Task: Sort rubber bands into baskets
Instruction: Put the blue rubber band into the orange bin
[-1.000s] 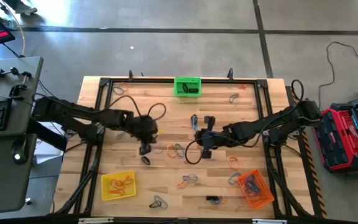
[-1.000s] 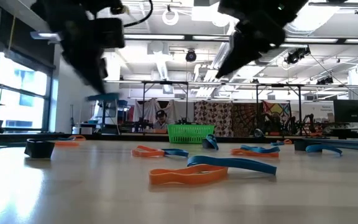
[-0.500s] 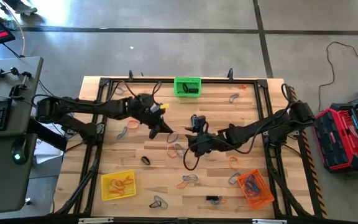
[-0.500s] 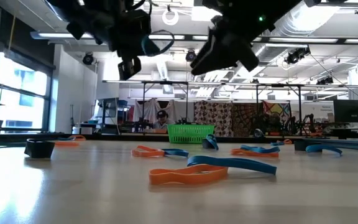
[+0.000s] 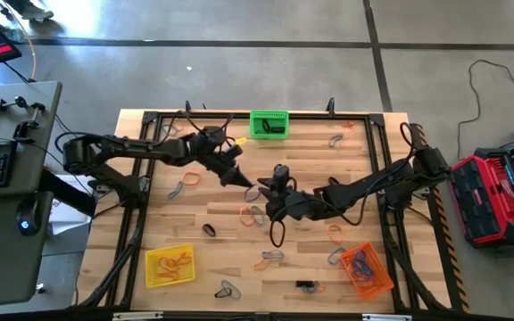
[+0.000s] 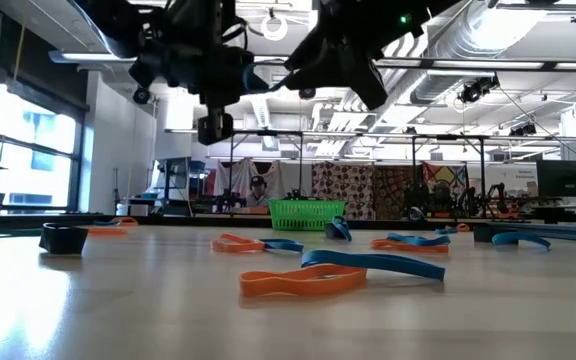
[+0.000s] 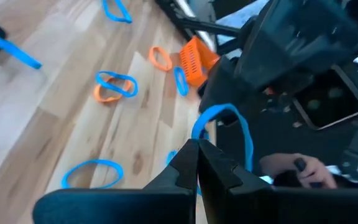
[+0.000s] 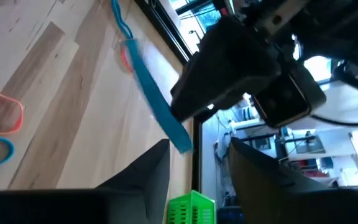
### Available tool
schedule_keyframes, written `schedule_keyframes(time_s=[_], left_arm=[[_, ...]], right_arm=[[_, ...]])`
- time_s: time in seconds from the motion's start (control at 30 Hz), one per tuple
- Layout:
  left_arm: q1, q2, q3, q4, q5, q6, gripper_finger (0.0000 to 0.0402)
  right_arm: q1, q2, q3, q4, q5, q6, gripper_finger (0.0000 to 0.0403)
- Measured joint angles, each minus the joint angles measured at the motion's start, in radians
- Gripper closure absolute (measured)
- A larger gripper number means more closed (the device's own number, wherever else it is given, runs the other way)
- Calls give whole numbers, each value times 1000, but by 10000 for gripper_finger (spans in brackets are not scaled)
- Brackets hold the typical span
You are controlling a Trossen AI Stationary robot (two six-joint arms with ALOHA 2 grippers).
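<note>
left wrist view: blue rubber band [image 7: 244, 134] in left claw [image 7: 197, 163]

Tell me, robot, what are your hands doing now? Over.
Left gripper shut on blue rubber band, mid-table. Right gripper open, facing it. Green basket beyond. Nothing blocking.

Three baskets in my reach: green basket [image 5: 269, 124], yellow basket [image 5: 169, 266], orange basket [image 5: 365, 270]. Two grippers mine: left gripper [image 5: 247, 190], right gripper [image 5: 263, 186]. One blue band [image 7: 224, 127] in my left pinch
</note>
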Motion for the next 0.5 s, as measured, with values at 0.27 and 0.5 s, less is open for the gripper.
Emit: schedule_keyframes(time_s=[0.27, 0.5], left_arm=[[24, 42, 0, 67, 35, -27, 401], [54, 41, 0, 65, 33, 8, 401]], right_arm=[[5, 0, 0, 1, -33, -15, 299], [14, 0, 0, 9, -20, 21, 396]])
